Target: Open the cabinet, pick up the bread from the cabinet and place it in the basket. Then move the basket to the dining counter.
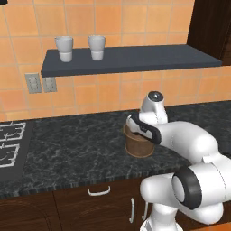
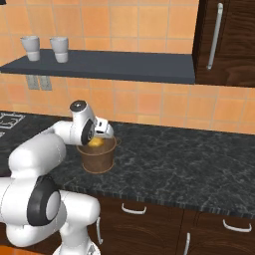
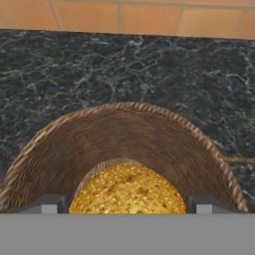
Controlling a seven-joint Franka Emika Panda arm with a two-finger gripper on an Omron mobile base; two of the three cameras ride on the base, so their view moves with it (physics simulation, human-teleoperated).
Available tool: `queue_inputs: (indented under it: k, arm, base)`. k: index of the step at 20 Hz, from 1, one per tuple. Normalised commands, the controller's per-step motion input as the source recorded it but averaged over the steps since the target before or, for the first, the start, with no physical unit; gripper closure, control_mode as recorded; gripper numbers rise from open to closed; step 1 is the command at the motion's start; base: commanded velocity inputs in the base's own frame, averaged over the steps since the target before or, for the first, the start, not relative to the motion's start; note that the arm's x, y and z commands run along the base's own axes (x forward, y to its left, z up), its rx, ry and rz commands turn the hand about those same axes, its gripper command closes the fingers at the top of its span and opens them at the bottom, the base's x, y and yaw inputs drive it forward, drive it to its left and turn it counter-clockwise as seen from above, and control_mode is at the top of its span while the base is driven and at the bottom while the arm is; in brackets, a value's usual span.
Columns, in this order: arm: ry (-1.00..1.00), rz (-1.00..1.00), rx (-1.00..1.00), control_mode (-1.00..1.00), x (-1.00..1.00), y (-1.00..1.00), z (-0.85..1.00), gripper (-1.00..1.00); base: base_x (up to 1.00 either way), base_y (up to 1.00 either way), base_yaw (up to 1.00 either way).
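The fingers stand spread wide, holding the bread, one dark tip at either side of it, above the floor of the basket. The woven wall of the basket curves around and beyond the fingertips. The basket stands upright on the counter, a black speckled granite top that stretches away past the fingers to a wall of orange tiles. In the right base view the bread shows as a yellow patch just under the hand, inside the basket rim. Above and beyond the fingers a dark shelf runs along the wall, carrying two white cups side by side. A stove top lies well to the left of the fingers, and a dark wood cabinet with a long steel handle hangs well to their right. Dark drawers with curved pulls sit below the counter.
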Motion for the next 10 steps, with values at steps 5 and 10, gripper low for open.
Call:
queue_inputs:
  k: [5, 10]
  arm:
    - [0.00, 0.09, 0.00, -1.00, 0.17, 0.00, -0.43, 1.00]
    - [0.00, 0.07, 0.00, -1.00, 0.29, 0.00, -0.43, 1.00]
  base:
    - [0.00, 0.00, 0.00]
    - [0.00, 0.00, 0.00]
